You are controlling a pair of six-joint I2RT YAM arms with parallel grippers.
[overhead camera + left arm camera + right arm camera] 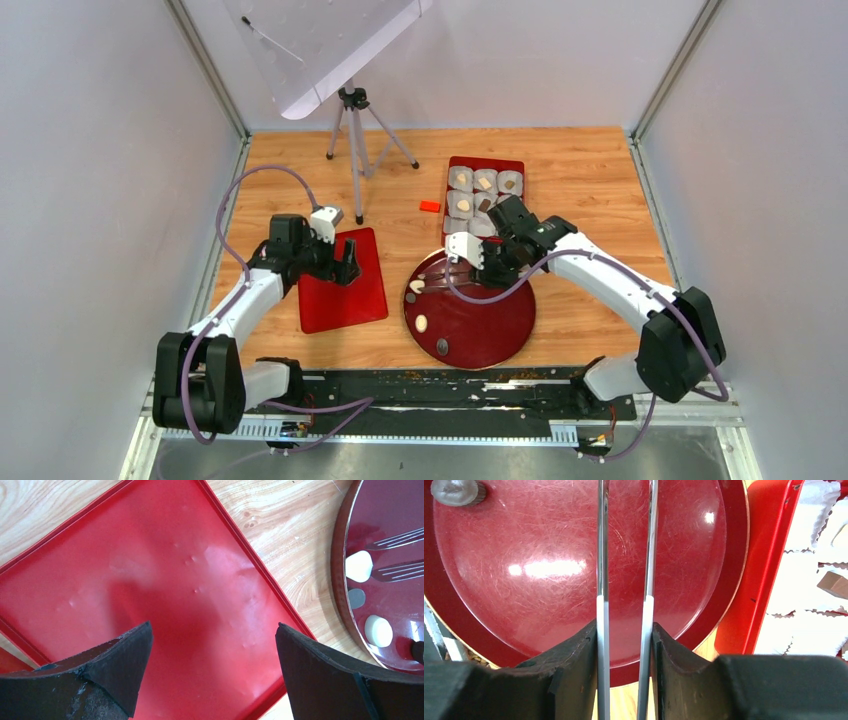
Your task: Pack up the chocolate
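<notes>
A round dark red plate (490, 325) holds two cream-white chocolates (417, 286) (421, 323) and two dark ones (442, 347). My right gripper (487, 268) is over the plate's far edge, shut on metal tongs (601, 555) whose two arms stand apart. In the left wrist view the tong tips (395, 540) sit beside a white chocolate (358, 566). The red box (484, 165) behind holds white paper cups, several with a chocolate (463, 205) in them. My left gripper (348, 268) is open and empty over a flat red lid (330, 300).
A small orange-red block (430, 206) lies left of the box. A tripod (352, 130) with a tilted white panel stands at the back left. White walls close in both sides. A black rail runs along the near edge.
</notes>
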